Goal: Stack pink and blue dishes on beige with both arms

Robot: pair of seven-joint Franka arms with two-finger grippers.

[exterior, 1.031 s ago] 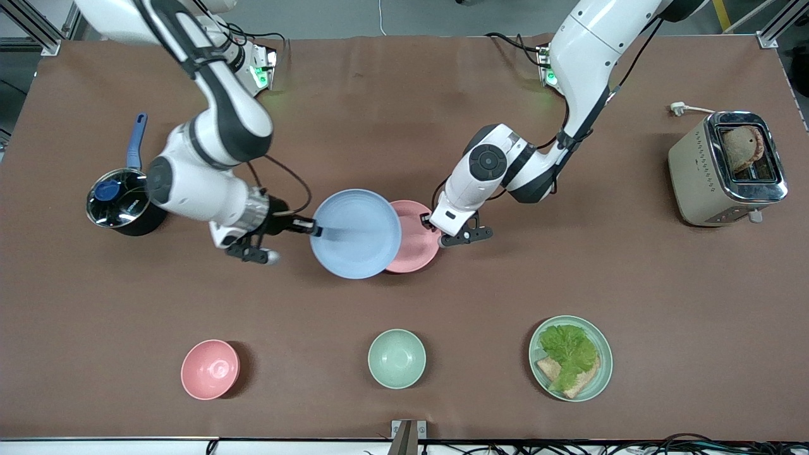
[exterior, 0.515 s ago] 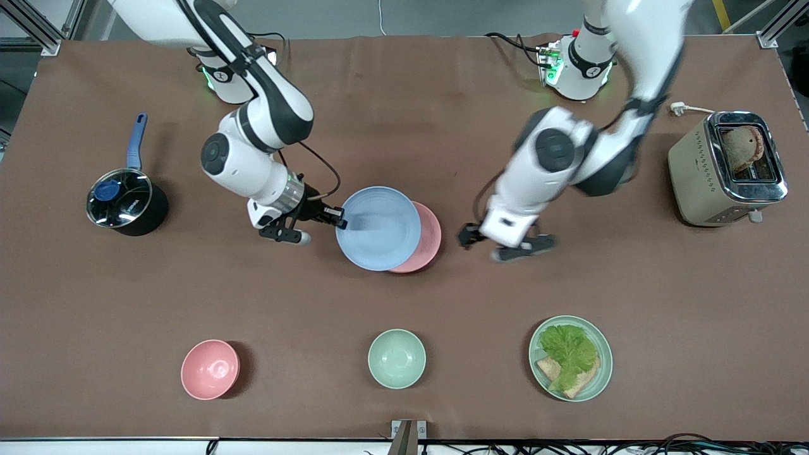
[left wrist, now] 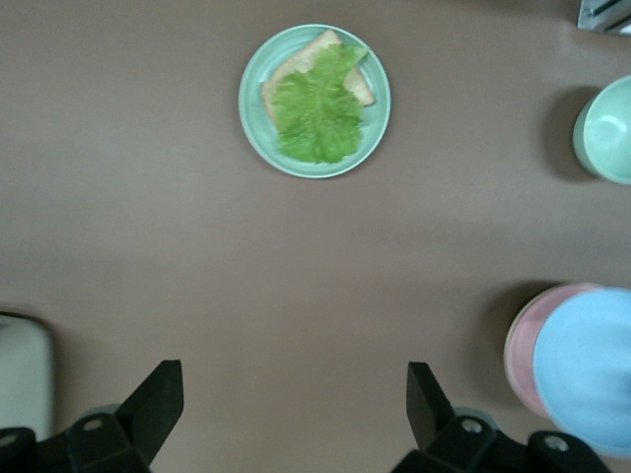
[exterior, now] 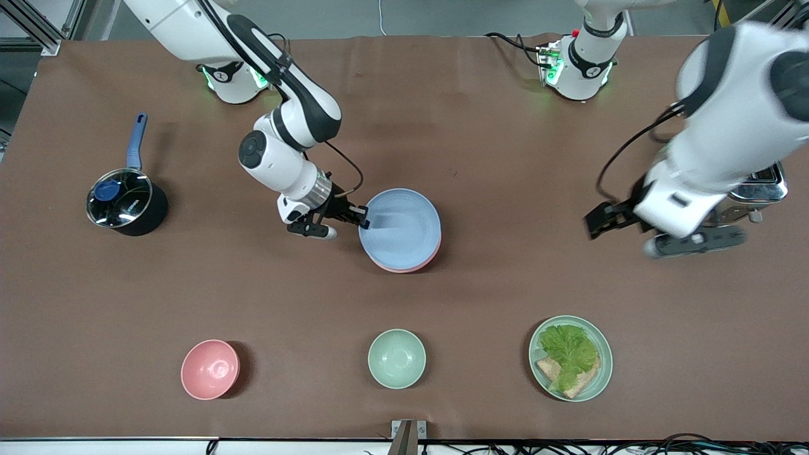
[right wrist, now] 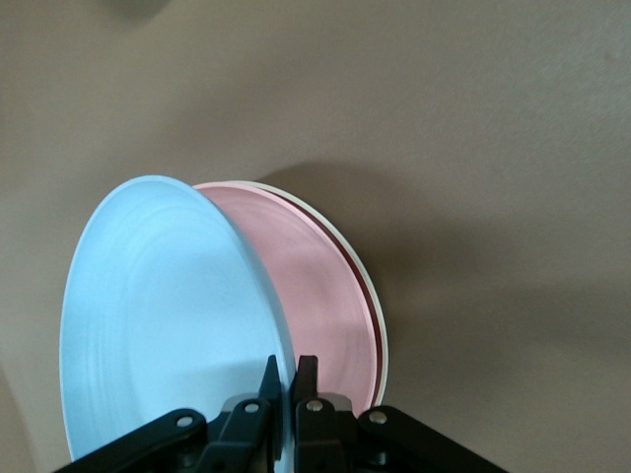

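1. Clamped on the rim of the blue plate [exterior: 400,226], our right claw [exterior: 361,218] holds it at the edge toward the right arm's end of the tabletop [exterior: 442,126]; in the right wrist view the claw [right wrist: 282,379] has its fingers pinched together on that rim.
2. We see the blue plate [right wrist: 168,325] tilted, its gripped edge raised above the pink plate [right wrist: 315,296] beneath it.
3. Under the pink plate [exterior: 404,266] a thin cream edge of the beige plate [right wrist: 380,335] shows; the stack sits mid-tabletop, and only a sliver of pink shows in the front view.
4. Our left claw [exterior: 616,218] hangs with fingers wide apart over bare tabletop beside the toaster [exterior: 761,186], well apart from the stack; the left wrist view shows the claw [left wrist: 296,409] apart too.
5. Open brown surface surrounds the stack: the pot [exterior: 126,202], pink bowl [exterior: 210,370], mint bowl [exterior: 397,358] and green plate with lettuce [exterior: 571,358] all lie well clear of it.
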